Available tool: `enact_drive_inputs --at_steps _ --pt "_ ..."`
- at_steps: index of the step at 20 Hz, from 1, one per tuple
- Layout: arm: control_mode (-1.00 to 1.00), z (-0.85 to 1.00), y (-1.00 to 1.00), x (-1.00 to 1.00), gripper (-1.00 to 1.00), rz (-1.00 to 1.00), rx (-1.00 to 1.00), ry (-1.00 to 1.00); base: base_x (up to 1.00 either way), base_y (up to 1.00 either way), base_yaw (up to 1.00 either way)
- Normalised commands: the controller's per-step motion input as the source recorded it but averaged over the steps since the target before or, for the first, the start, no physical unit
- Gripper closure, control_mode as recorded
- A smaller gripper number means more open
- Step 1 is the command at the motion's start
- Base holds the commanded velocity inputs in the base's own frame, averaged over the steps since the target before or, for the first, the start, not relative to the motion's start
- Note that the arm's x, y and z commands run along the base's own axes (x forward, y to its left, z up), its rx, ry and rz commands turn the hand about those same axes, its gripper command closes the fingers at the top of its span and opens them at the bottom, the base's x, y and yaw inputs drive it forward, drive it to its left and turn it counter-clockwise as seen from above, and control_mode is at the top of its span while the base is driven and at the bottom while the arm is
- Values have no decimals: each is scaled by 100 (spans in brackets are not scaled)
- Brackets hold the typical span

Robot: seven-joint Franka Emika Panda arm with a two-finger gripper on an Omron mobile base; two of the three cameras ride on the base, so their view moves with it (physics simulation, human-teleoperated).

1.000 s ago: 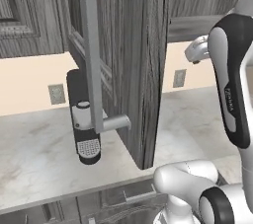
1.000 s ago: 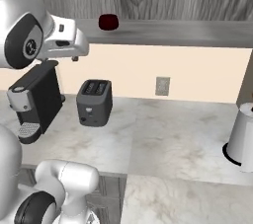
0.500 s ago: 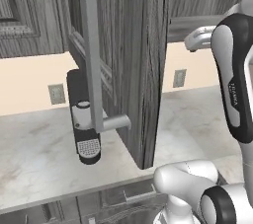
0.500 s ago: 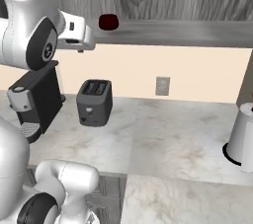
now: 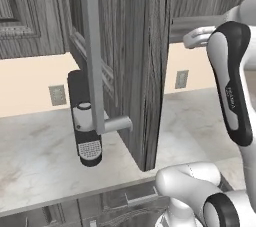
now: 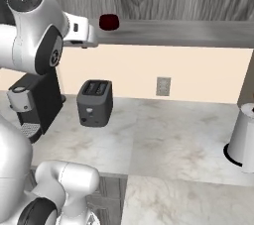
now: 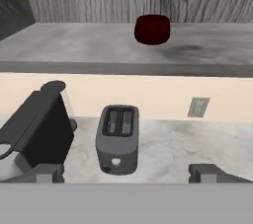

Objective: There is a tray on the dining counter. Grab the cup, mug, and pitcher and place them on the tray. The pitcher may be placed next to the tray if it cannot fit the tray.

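— Hand view first: where is the mug (image 7: 152, 29)?

— Upper middle of the frame, dark red, standing upright on the grey shelf (image 7: 74, 45) inside the wood-grain cabinet. Its handle cannot be made out from this side.

— And the pincer (image 7: 127, 172)?

— Its two dark fingertips (image 7: 47, 172) rise at the bottom left and bottom right of that frame, well apart, so it stands open with nothing between them. The mug sits far ahead of them, not touched.

— What lies below the shelf?

— A dark grey two-slot toaster (image 7: 117, 139) on the marble tabletop (image 7: 173, 146) at lower centre, a black coffee machine (image 7: 37, 129) at the lower left, and a wall outlet (image 7: 198, 106) on the cream backsplash to the right.

— Right base view?

— The mug (image 6: 108, 22) shows in the upper left part of the frame on the shelf (image 6: 183, 33), just beside the end of the white arm's hand, whose fingers I cannot make out there. The toaster (image 6: 94, 102) stands left of centre, the coffee machine (image 6: 37, 105) at the far left behind the arm, and a pale cylindrical vessel (image 6: 244, 137) on a dark base at the right edge.

— Left base view?

— An open cabinet door (image 5: 132, 56) with a long grey handle (image 5: 95, 56) fills the centre; the coffee machine (image 5: 85, 116) stands behind it at centre left, and the arm reaches to the shelf at the upper right.
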Motion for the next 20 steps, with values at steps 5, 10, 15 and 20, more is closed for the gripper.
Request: enact_drive_inputs --at_steps 5,10,15,20 --pt "-100 0 0 21 -100 0 0 -1 0 0 0" --pt "-100 0 0 3 -100 0 0 -2 0 0 0" --pt "-100 0 0 15 -100 0 0 0 0 0 0" --pt "-100 0 0 21 -100 0 0 0 0 0 0"
